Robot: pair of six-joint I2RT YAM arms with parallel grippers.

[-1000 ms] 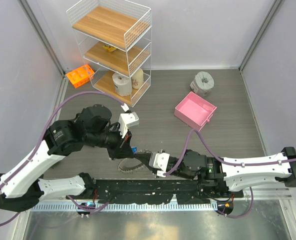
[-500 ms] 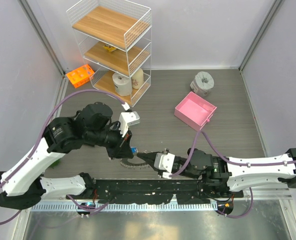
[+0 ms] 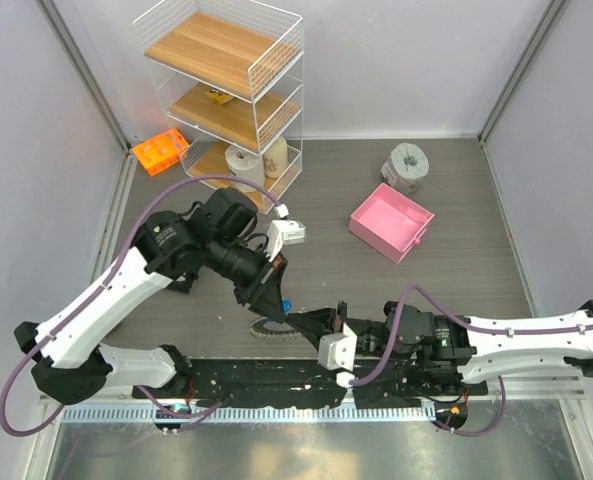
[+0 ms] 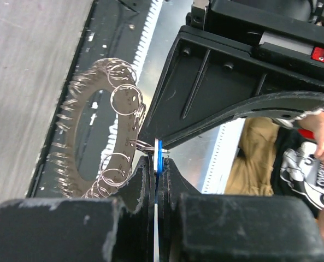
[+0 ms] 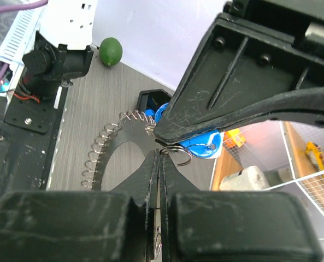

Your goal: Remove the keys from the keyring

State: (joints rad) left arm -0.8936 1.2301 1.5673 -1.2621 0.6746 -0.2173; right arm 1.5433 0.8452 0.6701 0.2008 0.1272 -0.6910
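Note:
The keyring (image 3: 264, 326) is a thin ring rimmed with small silver keys and loops, held well above the near part of the table. My left gripper (image 3: 279, 298) is shut on the blue-headed key (image 3: 287, 303), seen edge-on between its fingers in the left wrist view (image 4: 158, 158). My right gripper (image 3: 299, 320) is shut on a small split ring at the keyring's rim (image 5: 118, 147), right beside the blue key (image 5: 202, 146). The two grippers' tips almost touch. The keyring also shows in the left wrist view (image 4: 96, 136). The yellow-headed key is not visible.
A white wire shelf rack (image 3: 226, 90) stands at the back left with an orange block (image 3: 161, 152) beside it. A pink tray (image 3: 391, 220) and a grey roll (image 3: 407, 165) sit at the back right. A green lime (image 5: 111, 51) lies near the left arm's base.
My left arm has swung right and forward with the blue key in its grip. My right wrist has drawn back toward the near edge. The keyring stays between the two grippers.

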